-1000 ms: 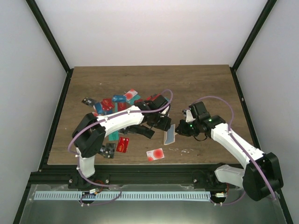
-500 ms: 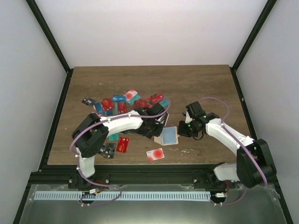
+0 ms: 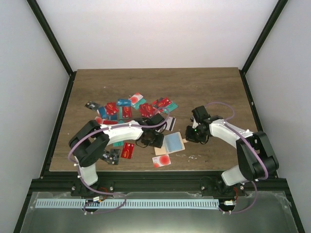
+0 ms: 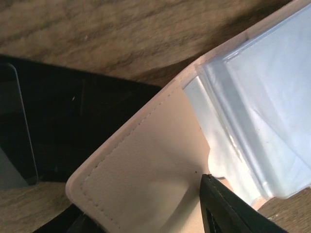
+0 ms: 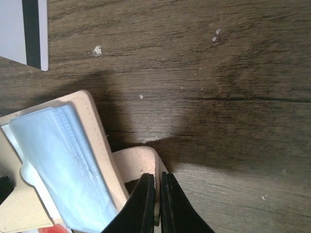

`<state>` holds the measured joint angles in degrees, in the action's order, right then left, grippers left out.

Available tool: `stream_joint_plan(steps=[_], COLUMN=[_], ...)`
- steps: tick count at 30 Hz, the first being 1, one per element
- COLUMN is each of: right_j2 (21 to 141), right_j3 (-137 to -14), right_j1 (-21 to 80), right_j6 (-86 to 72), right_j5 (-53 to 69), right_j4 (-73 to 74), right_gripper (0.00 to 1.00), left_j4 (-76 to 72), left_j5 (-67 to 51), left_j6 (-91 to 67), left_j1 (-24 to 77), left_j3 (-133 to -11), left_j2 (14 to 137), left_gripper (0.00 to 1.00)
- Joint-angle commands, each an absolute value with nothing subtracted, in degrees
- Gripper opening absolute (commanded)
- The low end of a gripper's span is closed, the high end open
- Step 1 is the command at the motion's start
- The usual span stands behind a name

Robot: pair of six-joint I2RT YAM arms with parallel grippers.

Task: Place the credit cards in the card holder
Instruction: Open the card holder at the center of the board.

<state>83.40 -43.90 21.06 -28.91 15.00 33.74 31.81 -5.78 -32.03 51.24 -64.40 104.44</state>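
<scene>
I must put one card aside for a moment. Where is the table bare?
The far strip of the table, behind the cards, is bare up to the right corner. The middle is crowded: the left gripper and right gripper meet at the card holder.

A brown wood-grain desk (image 3: 209,87) is enclosed by plain white walls (image 3: 160,34) and framed by black struts (image 3: 48,36). Small pale specks (image 3: 192,156) are scattered on the wood near its front edge. A perforated metal strip (image 3: 146,204) is mounted below that edge.
</scene>
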Motion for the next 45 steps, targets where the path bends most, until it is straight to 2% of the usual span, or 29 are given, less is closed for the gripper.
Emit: stream_joint_plan(steps=[1,4,8,16,19,26,33,45], right_j2=[84.4,82.9,79.9,70.9,66.2,55.4,46.3,38.3], right_j3=[-45.2,-45.7,-46.3,-43.6,-40.9,-33.1,-22.8,-14.6], right_j1=[20.6,20.5,20.6,20.7,21.0,24.3,30.4,41.3], right_j6=[-27.7,-27.8,-28.4,-34.5,-37.9,-48.3,-62.4,-80.5], right_j5=[14.8,15.7,17.1,23.3,26.4,32.6,35.6,29.3], right_j4=[33.0,34.3,36.3,39.1,39.2,36.8,28.5,24.2], right_gripper=[0.06,0.12,0.26,0.57,0.66,0.68,0.69,0.7], left_j4=[30.5,30.6,30.2,29.4,29.2,28.9,22.1,14.5], left_j5=[-6.8,-6.3,-6.4,-7.5,-7.7,-8.2,-12.2,-18.4], left_j6=[-34.3,-35.2,-35.8,-35.1,-35.0,-34.6,-34.9,-35.0], left_j1=[50.9,50.9,50.9,51.4,51.7,52.7,53.8,54.6], left_j3=[-62.5,-61.6,-60.6,-58.7,-57.8,-56.1,-52.6,-47.5], left_j2=[102.8,101.0,98.4,96.1,95.2,93.7,93.9,94.4], left_gripper=[0.51,0.57,0.61,0.64,0.65,0.66,0.66,0.65])
